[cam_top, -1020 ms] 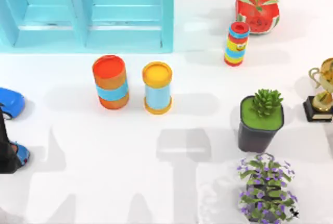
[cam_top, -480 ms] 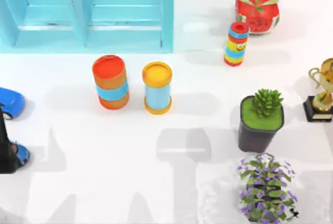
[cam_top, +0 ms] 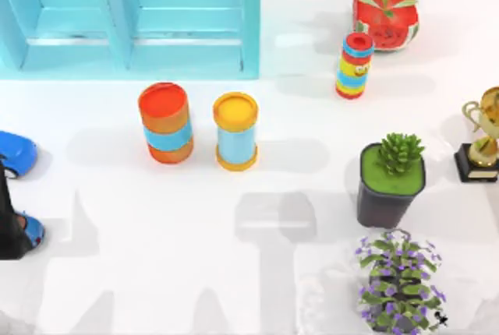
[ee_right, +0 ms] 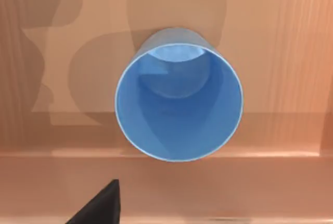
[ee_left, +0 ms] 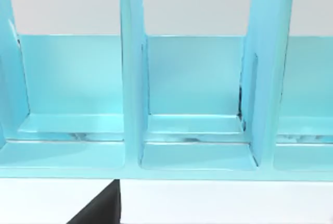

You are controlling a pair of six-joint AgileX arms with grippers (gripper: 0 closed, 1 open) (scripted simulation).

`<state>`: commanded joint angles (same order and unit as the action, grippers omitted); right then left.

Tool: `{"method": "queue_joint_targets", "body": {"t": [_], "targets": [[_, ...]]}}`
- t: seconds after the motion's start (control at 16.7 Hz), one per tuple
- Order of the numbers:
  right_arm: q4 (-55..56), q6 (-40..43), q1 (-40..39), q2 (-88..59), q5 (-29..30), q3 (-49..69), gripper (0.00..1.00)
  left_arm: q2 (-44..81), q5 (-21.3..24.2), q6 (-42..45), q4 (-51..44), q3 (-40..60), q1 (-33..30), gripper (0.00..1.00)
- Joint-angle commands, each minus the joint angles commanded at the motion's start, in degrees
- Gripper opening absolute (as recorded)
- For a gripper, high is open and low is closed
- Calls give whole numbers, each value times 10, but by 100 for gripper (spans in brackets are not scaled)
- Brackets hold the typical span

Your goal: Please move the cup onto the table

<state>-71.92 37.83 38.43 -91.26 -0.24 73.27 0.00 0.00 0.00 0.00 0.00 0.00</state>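
Observation:
The cup [ee_right: 178,110] is plain blue with a round rim. In the right wrist view I look straight into its open mouth; it stands upright on a brown wood-grain surface [ee_right: 276,52]. A dark part of my right gripper [ee_right: 101,207] pokes in at the picture's edge, apart from the cup. The table [cam_top: 195,241] is the wide white top seen from above. My left arm [cam_top: 9,222] stands black at the table's left edge. A dark part of my left gripper [ee_left: 101,212] shows before the cyan shelf unit [ee_left: 197,104].
The cyan shelf unit [cam_top: 132,23] stands at the back left. In front of it are an orange cylinder [cam_top: 165,122] and a yellow one [cam_top: 235,130]. A striped cylinder [cam_top: 354,65], watermelon pot [cam_top: 385,15], succulent [cam_top: 391,178], purple plant [cam_top: 399,280] and trophy [cam_top: 483,140] fill the right. A blue toy car [cam_top: 14,154] lies left.

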Motion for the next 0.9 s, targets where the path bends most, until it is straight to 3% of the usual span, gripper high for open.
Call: {"method": "queue_joint_targets", "body": {"t": [0.36,0.9], "targets": [[20,-2,-2,-4,0,-17,100,0,0,0,0,0,0,100],[208,-5,-4,-53,0,-154,100,0,0,0,0,0,0,100]]}}
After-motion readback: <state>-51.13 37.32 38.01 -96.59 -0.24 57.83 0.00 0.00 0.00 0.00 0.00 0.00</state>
